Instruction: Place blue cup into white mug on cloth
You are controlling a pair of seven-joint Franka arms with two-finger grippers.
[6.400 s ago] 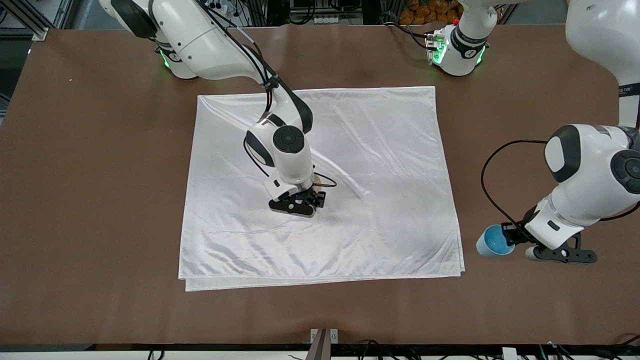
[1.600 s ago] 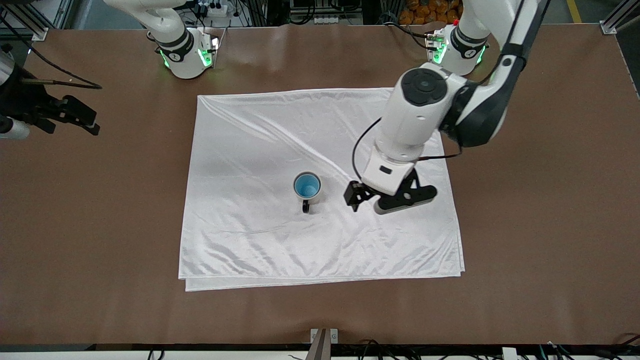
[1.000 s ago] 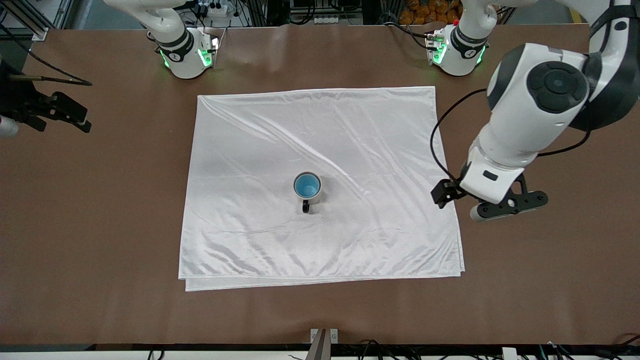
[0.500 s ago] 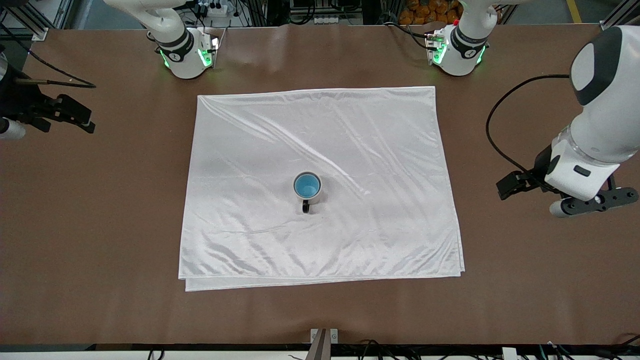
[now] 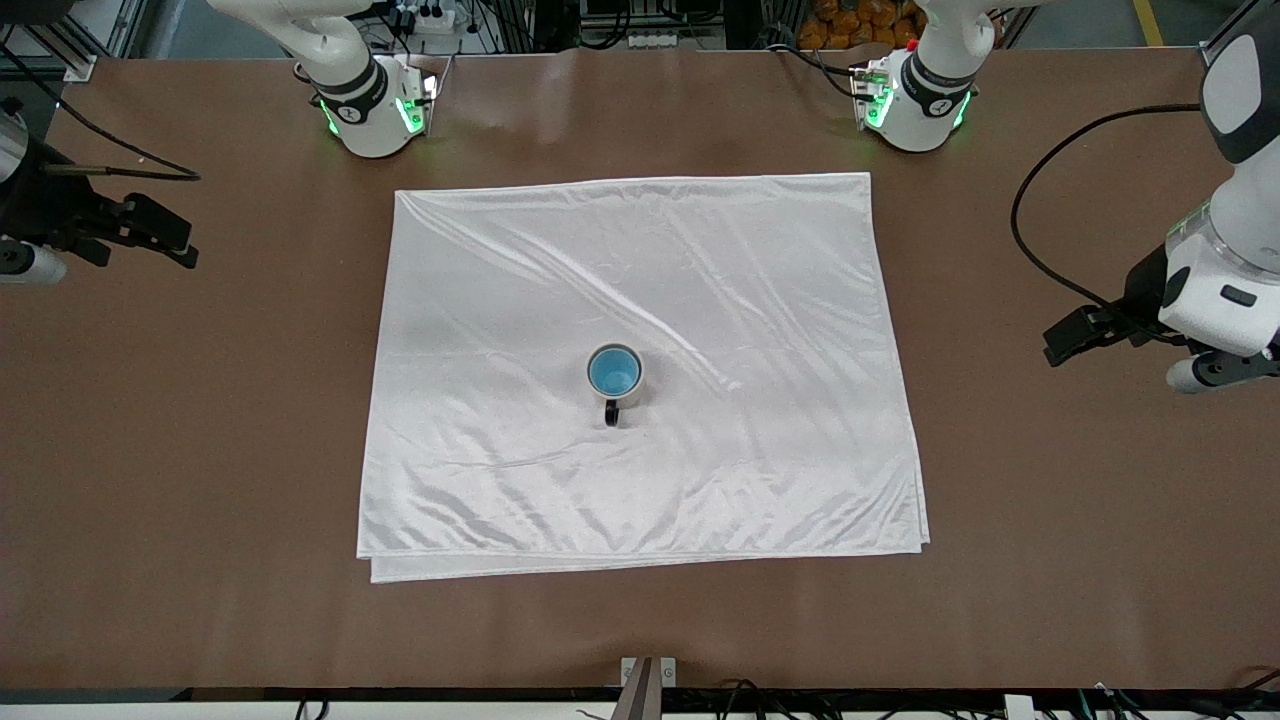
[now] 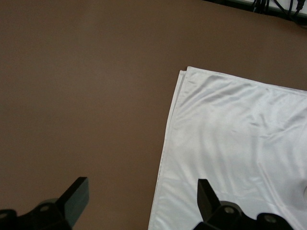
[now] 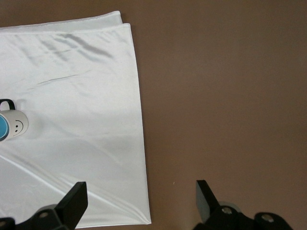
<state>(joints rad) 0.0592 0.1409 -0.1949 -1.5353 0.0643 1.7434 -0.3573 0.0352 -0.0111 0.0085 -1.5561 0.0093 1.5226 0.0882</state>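
The white mug [image 5: 624, 398] stands upright on the cloth [image 5: 700, 280] near its middle, black handle toward the front camera. The blue cup [image 5: 613, 373] sits inside it. In the right wrist view the mug [image 7: 17, 123] and the blue cup [image 7: 2, 129] show at the edge, on the cloth [image 7: 72, 72]. My left gripper [image 5: 1190, 345] is open and empty over bare table off the cloth's edge at the left arm's end; its wrist view [image 6: 142, 201] shows a cloth [image 6: 240, 143] corner. My right gripper [image 5: 60, 240] is open and empty over bare table at the right arm's end [image 7: 141, 201].
The brown table [image 5: 200, 450] surrounds the cloth on all sides. The two arm bases [image 5: 370, 105] [image 5: 915, 100] stand along the table edge farthest from the front camera. A black cable [image 5: 1040, 240] hangs from the left arm.
The left arm has swung off the cloth toward its own end of the table, gripper empty. The blue cup is now in the mug. The right gripper has moved far up and sideways.
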